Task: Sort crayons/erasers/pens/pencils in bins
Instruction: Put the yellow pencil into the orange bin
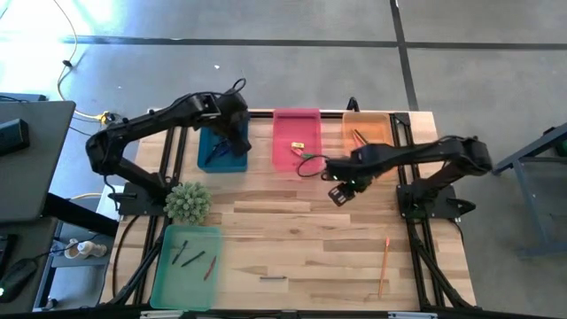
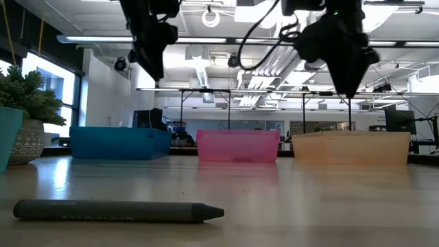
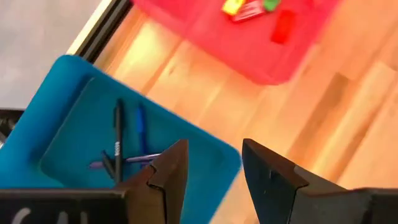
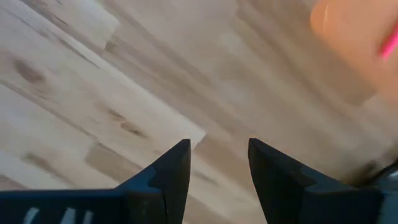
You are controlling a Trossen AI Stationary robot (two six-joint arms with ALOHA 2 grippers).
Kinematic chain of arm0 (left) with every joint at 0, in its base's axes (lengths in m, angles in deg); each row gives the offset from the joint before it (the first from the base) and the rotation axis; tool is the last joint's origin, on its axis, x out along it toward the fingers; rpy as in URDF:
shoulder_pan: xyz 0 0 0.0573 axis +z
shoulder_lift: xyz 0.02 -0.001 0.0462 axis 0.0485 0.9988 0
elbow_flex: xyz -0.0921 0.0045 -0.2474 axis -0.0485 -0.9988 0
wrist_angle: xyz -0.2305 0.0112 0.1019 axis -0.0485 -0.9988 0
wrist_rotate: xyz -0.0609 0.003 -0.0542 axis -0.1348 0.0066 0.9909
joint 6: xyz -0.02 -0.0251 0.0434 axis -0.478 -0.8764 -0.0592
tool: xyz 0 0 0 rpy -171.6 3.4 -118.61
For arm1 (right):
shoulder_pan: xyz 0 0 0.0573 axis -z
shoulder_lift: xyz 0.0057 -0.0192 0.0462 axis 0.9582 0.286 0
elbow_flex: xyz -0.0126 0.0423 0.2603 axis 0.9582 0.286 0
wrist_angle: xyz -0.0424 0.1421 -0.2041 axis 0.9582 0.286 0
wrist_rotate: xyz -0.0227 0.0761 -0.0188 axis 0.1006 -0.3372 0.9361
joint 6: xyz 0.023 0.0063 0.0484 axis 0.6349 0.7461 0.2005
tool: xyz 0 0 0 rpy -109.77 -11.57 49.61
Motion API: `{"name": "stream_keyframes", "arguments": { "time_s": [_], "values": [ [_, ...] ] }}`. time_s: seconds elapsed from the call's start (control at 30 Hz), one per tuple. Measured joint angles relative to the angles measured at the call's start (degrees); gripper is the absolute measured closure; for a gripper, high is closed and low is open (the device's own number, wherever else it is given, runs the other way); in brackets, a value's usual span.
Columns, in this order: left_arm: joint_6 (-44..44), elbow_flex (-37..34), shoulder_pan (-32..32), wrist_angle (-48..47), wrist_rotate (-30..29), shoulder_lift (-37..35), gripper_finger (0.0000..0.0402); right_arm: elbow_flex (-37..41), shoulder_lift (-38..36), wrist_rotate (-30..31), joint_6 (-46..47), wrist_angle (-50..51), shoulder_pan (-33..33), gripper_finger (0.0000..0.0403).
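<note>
The left tool [image 1: 232, 142] hangs over the blue bin [image 1: 211, 163], fingers apart and empty. The right tool [image 1: 340, 191] hovers above bare tabletop [image 1: 301, 239], partly open, holding nothing.

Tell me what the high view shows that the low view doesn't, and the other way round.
Only the high view shows the light green bin with its sticks, the orange pencil on the table, and the potted plant's top. Only the low view shows the room behind and the dark grey crayon up close. Both show the blue bin, pink bin, orange bin, and both open claws, left claw and right claw.
</note>
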Motion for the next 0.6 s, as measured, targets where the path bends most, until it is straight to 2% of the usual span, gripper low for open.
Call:
{"name": "stream_keyframes", "arguments": {
  "time_s": [0.27, 0.6],
  "values": [
    [-0.4, 0.0, -7.9, -1.7, 0.0, -6.3, 0.0263, 4.6, -5.3, 3.0, 21.7, -1.7, -8.9, 0.025],
    [-7.3, 0.0, -19.3, -2.0, -0.1, -15.3, 0.0263, 4.7, -5.5, 5.6, 35.7, -1.9, -19.4, 0.025]
  ]
}}
